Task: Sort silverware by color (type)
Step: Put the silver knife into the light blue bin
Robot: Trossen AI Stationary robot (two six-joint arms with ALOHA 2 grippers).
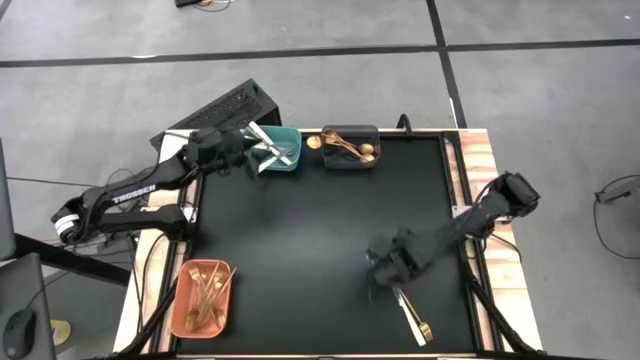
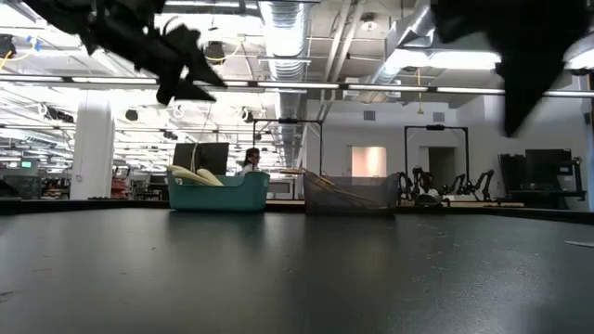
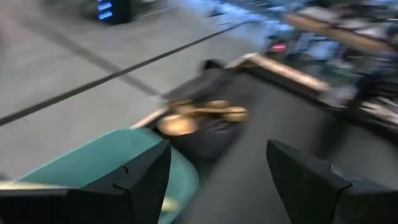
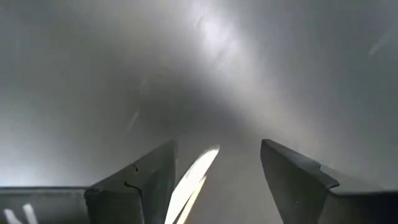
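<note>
Left gripper point(image 1: 252, 152) over teal bin point(image 1: 285, 160), spread

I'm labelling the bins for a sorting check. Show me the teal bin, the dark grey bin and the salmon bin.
teal bin point(image 1: 291, 165): high view, on its near rim.
dark grey bin point(image 1: 350, 164): high view, on its near wall.
salmon bin point(image 1: 180, 296): high view, on its left rim.

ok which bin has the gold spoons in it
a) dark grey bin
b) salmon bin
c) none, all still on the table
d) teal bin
a: in the high view the round-bowled gold spoons lie in the dark grey bin at the table's far edge, beside the teal bin holding white knives.
</note>
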